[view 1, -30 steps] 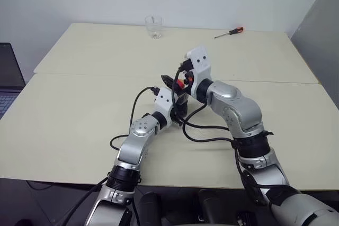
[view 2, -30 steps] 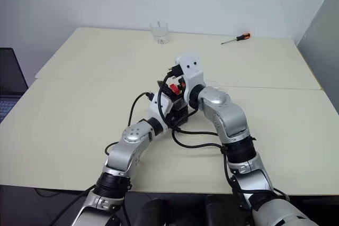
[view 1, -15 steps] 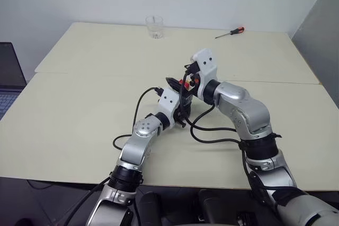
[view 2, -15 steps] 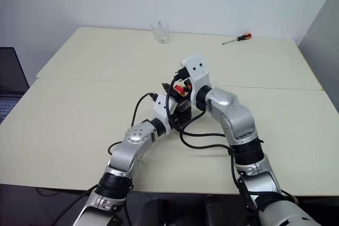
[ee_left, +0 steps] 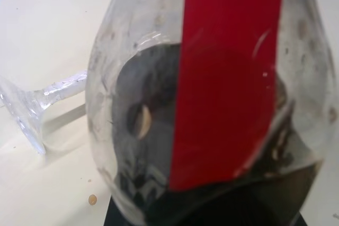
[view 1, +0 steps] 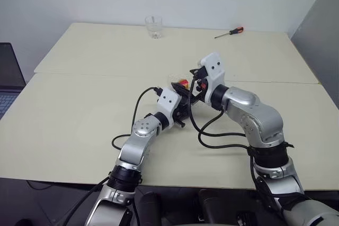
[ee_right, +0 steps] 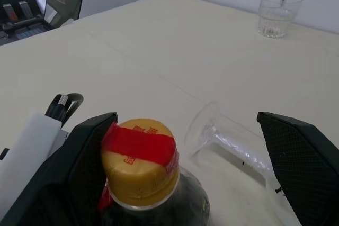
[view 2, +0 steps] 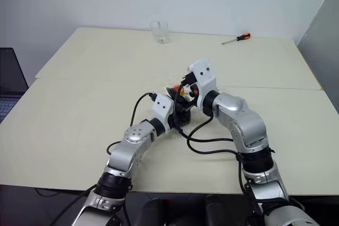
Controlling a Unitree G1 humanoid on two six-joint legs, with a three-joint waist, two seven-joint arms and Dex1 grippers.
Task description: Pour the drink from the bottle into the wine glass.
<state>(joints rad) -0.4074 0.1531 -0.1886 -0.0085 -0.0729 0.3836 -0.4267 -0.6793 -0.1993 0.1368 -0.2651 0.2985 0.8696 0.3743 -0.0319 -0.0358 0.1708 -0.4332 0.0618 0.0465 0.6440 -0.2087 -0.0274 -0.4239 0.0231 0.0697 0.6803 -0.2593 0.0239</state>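
Note:
The bottle (ee_left: pixel 228 78) stands upright near the table's middle, clear with a red label strip and the dark drink (ee_left: pixel 143 130) in its lower part. My left gripper (view 1: pixel 181 104) is shut on its body. Its yellow cap (ee_right: pixel 139 154) carries red tape. My right gripper (ee_right: pixel 185 120) is open just to the right of the cap, one finger on each side and neither touching it. The wine glass (ee_right: pixel 228 141) lies on its side on the table just beyond the bottle, and its foot (ee_left: pixel 26 115) and stem are visible.
A short clear tumbler (view 1: pixel 153 26) stands at the table's far edge, with a red-handled screwdriver (view 1: pixel 229 32) to its right. A laptop (view 1: pixel 8 78) sits off the table's left side. A seam (view 1: pixel 106 75) runs across the cream table.
My right arm has drawn back and to the right, away from the bottle's top, uncovering the cap. The left gripper and the bottle have stayed in place.

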